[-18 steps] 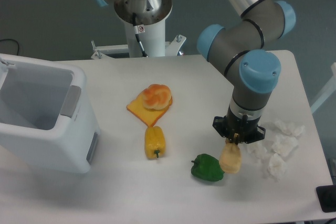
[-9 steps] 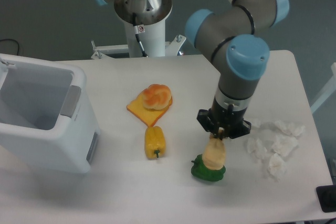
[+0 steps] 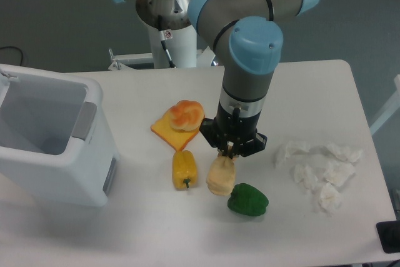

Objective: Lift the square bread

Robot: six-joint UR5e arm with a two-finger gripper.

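one fixed view: the gripper (image 3: 229,152) is clamped on the top of the square bread (image 3: 221,176), which hangs just below it, seemingly lifted. the hold looks thin, so the loaf could slip or swing into the yellow pepper (image 3: 184,169) just left or the green pepper (image 3: 247,199) below right. the white table (image 3: 125,229) also carries crumpled tissue (image 3: 319,167) to the right, a white bin (image 3: 50,142) far left; grey wall behind.

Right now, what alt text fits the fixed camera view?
A grey and blue robot arm's gripper holds a pale yellow-tan blocky bread loaf between a yellow pepper and a green pepper on a white table.
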